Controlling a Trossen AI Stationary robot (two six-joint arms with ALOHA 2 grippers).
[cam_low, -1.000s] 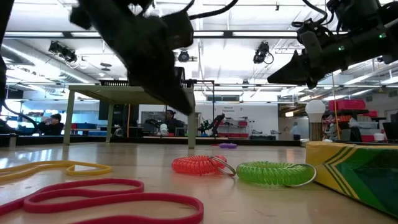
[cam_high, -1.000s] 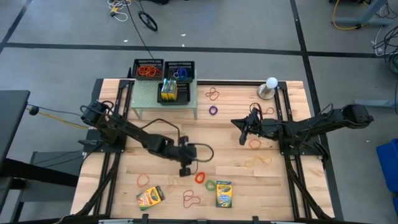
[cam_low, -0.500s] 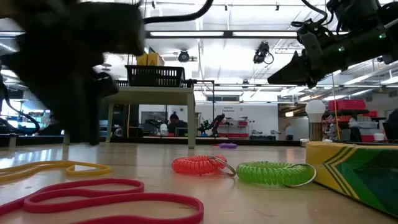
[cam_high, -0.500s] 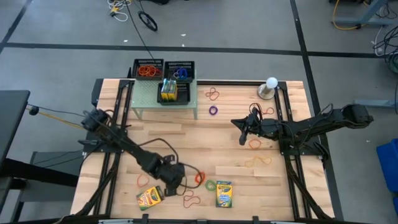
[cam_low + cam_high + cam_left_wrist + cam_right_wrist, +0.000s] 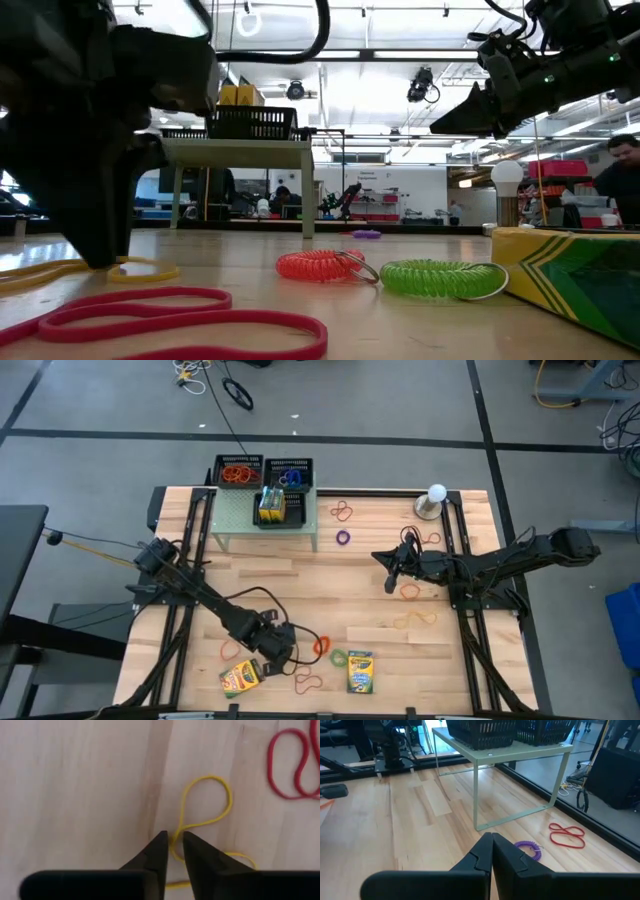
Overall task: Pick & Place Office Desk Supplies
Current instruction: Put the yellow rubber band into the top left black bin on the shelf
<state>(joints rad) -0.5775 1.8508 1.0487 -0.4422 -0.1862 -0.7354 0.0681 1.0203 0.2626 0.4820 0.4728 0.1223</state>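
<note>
My left gripper (image 5: 275,651) is down at the table near its near edge, its fingers closing on a thin yellow rubber band (image 5: 207,802) that lies flat on the wood. In the low view its fingers (image 5: 100,255) stand on that yellow rubber band (image 5: 135,268). A red band (image 5: 170,318), a red coil (image 5: 321,646), a green coil (image 5: 338,657) and two crayon boxes (image 5: 240,677) (image 5: 360,671) lie nearby. My right gripper (image 5: 388,582) hangs shut above the table's right half and holds nothing. My left gripper is around the yellow rubber band at the spot where its strands cross (image 5: 175,839), between the two fingertips. The fingers (image 5: 159,847) come from above, pointing down. The band lies flat and slack on the table, one loop (image 5: 215,795) spread beyond the fingers.
A pale green shelf (image 5: 300,525) at the far edge carries black mesh trays (image 5: 240,470) (image 5: 290,472) (image 5: 270,510). A white ball on its stand (image 5: 436,493) sits far right. More bands (image 5: 342,511) (image 5: 415,620) lie scattered; bare wood shows in the table's middle.
My left gripper has swung from the table's middle toward the near left edge and come down onto the yellow rubber band; in the last half second it sank the final bit to the wood. The band has stayed where it lay.
</note>
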